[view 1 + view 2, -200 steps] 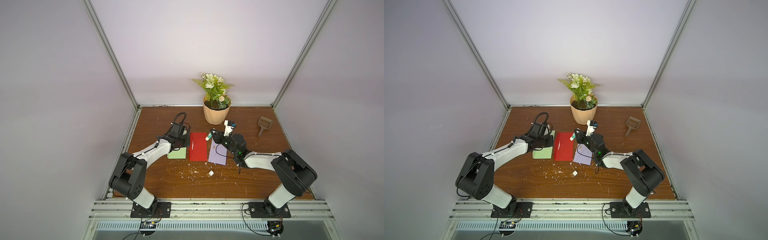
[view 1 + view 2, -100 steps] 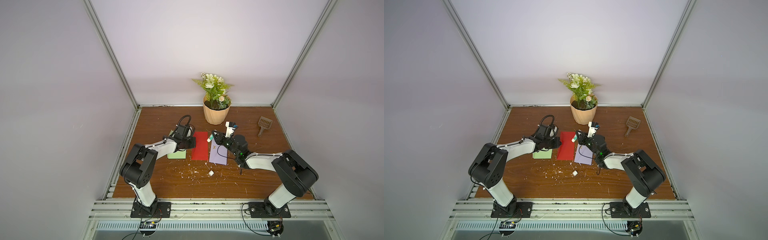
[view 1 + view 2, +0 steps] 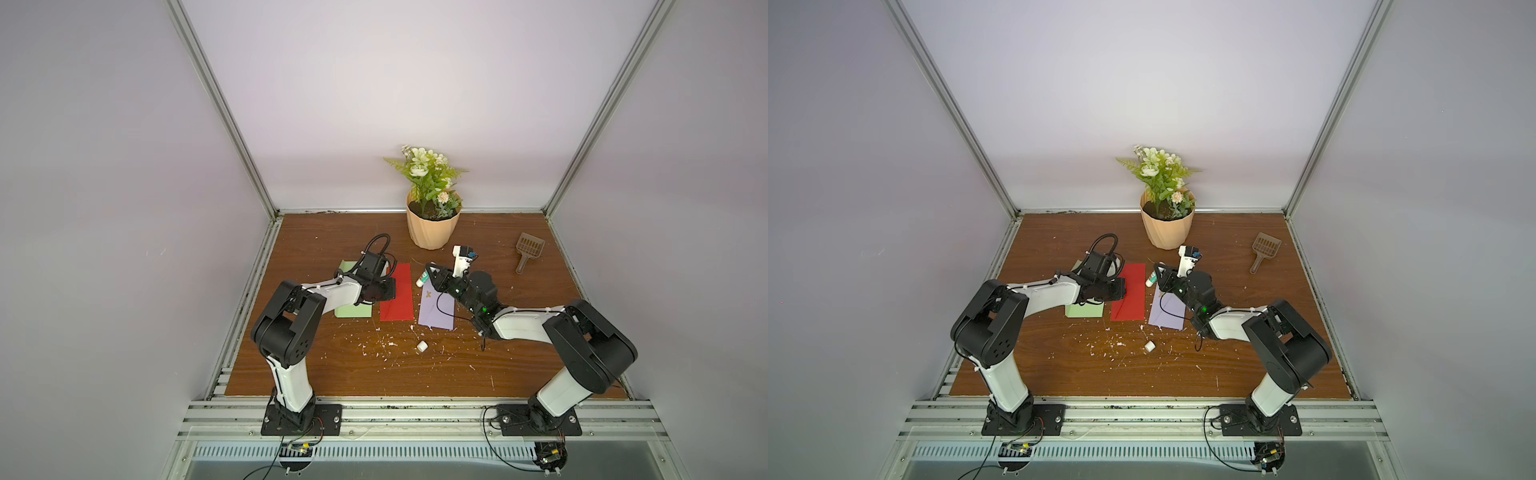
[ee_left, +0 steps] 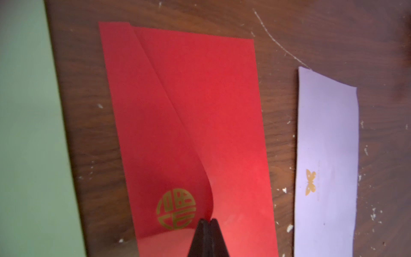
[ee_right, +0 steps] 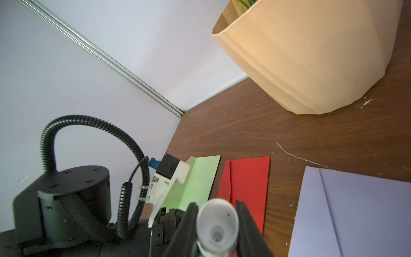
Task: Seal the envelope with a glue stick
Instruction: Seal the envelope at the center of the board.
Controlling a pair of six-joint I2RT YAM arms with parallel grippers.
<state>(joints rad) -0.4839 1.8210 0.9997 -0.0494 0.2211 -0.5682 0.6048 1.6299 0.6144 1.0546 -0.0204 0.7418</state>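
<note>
Wood-grain tabletop [image 3: 332,374], flecked with white scraps, carries the red envelope [image 3: 399,309] in both top views. The right gripper [image 3: 430,277] hangs just beside its far end with the glue stick [image 3: 422,279] aimed at it, and a loose white cap [image 3: 422,346] lies nearer the arm bases. From the left wrist, the left gripper [image 4: 208,222] is pinched shut, its tips at the edge of the folded-down flap. From the right wrist, I see the jaws clamping the stick from both sides.

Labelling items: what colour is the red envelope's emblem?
Gold emblem; left wrist view shows it best.
</note>
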